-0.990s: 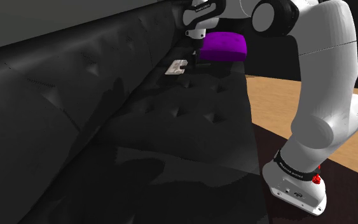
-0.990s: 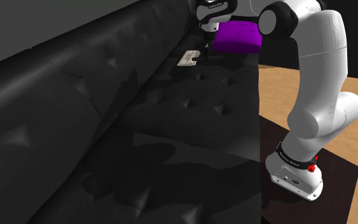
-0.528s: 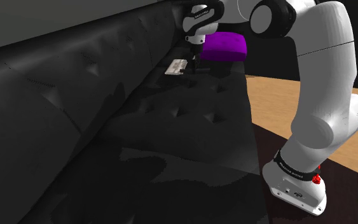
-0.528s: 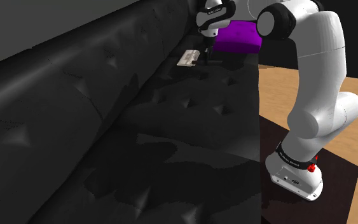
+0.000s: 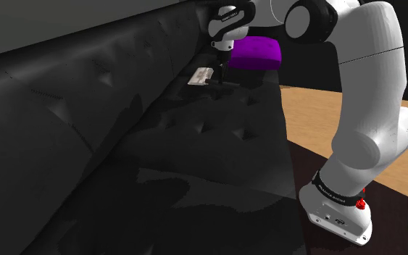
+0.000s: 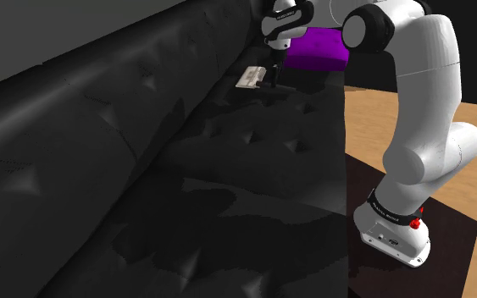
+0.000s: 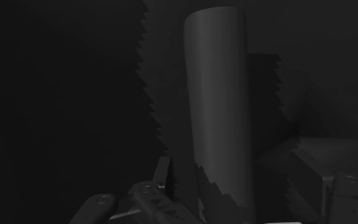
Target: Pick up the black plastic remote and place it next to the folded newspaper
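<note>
A long, dark, round-ended remote [image 7: 219, 95] lies on the black sofa seat, running ahead from between my fingers. My gripper [image 7: 247, 191] is open: the fingers [image 7: 346, 191] stand apart on either side of the remote and do not clasp it. In the shoulder view the gripper [image 5: 222, 72] points down at the seat just to the right of the folded newspaper [image 5: 201, 74], a small pale grey sheet near the backrest. The second exterior view has the gripper [image 6: 272, 78] beside the newspaper [image 6: 252, 77] in the same way. The remote blends into the dark seat in both outside views.
A purple cushion [image 5: 255, 52] sits on the sofa just behind the gripper, also seen as the cushion [image 6: 317, 46]. The tufted black sofa [image 5: 195, 138] has a tall backrest at the shoulder view's left. Wooden floor [image 5: 318, 116] and my dark stand [image 5: 390, 217] lie to the right.
My gripper moved away from the purple cushion towards the newspaper and came down to the seat. Its fingers are open around the remote, not holding it.
</note>
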